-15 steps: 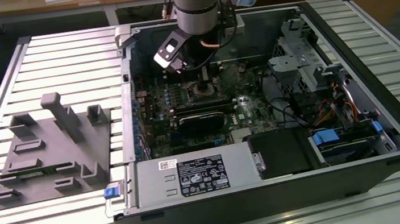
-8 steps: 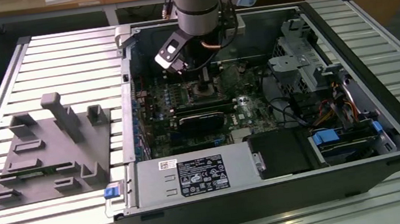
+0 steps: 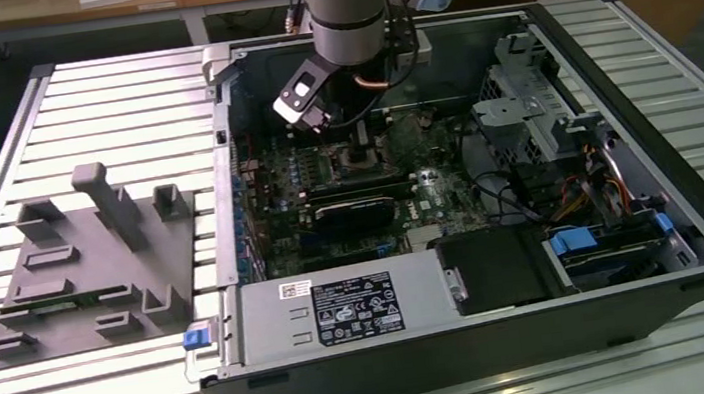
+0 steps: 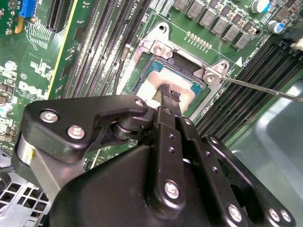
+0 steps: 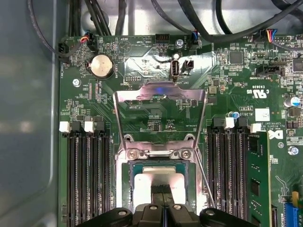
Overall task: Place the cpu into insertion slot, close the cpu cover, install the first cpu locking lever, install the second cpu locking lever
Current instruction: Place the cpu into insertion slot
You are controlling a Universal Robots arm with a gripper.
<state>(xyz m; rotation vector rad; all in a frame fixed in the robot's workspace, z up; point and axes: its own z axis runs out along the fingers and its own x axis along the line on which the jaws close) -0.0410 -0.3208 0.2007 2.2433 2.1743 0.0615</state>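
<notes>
While the cpu cover [image 5: 161,92] stands raised, we log step one: the cpu [image 5: 142,182] sits in its socket with the gripper [image 4: 170,93] on top.

Computer case [image 3: 480,363] lies open on its side. In the exterior view the arm reaches in toward 11 o'clock from the case's middle, over the motherboard [image 5: 142,61]. Cover is tipped up off the insertion slot [image 5: 156,153]. Chip lies flat inside the slot, its pale top showing either side of the gripper, whose tips are pressed together at the chip's middle. Touching or a hair above, we cannot tell. One locking lever [image 4: 265,87], a thin wire, angles free beside the socket. We judge placement all but finished, with cover and both levers not yet done. Closing the cover calls for the tips out of its window, lifted straight so the chip does not shift.
</notes>
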